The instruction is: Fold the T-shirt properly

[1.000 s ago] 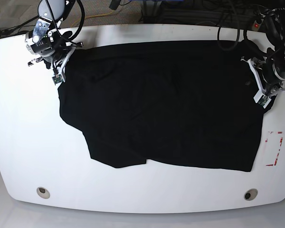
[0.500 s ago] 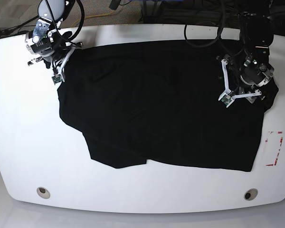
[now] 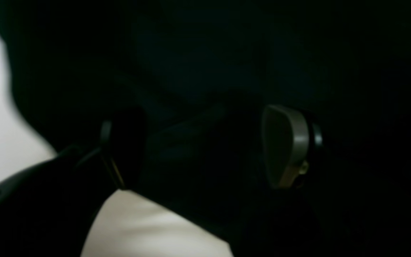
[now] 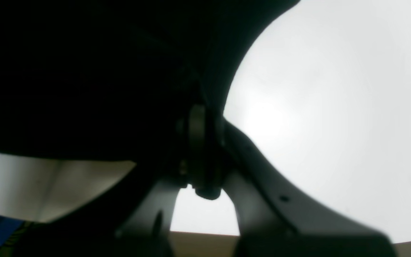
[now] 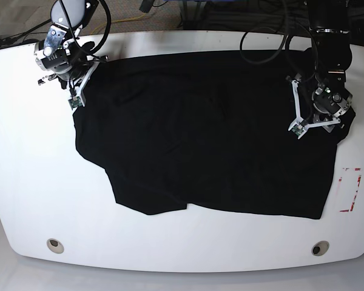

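The black T-shirt (image 5: 206, 133) lies spread across the white table (image 5: 24, 170), with its lower left edge uneven. My right gripper (image 5: 76, 97) stands at the shirt's upper left corner. In the right wrist view this gripper (image 4: 201, 142) is shut on the edge of the T-shirt (image 4: 66, 71). My left gripper (image 5: 315, 124) hangs over the shirt's right part, open. In the left wrist view its two pads (image 3: 287, 142) stand wide apart over the dark T-shirt (image 3: 205, 53), with a soft fold between them. The print is not visible.
A red-and-white marking (image 5: 350, 189) sits on the table right of the shirt. Two round holes (image 5: 55, 245) (image 5: 320, 248) lie near the front edge. Cables run behind the table's far edge. Bare table (image 4: 334, 107) shows beside the right gripper.
My left gripper has come off the shirt's right edge, opened wide and moved inward over the fabric, then shifted slightly right. The right gripper has stayed shut at its corner.
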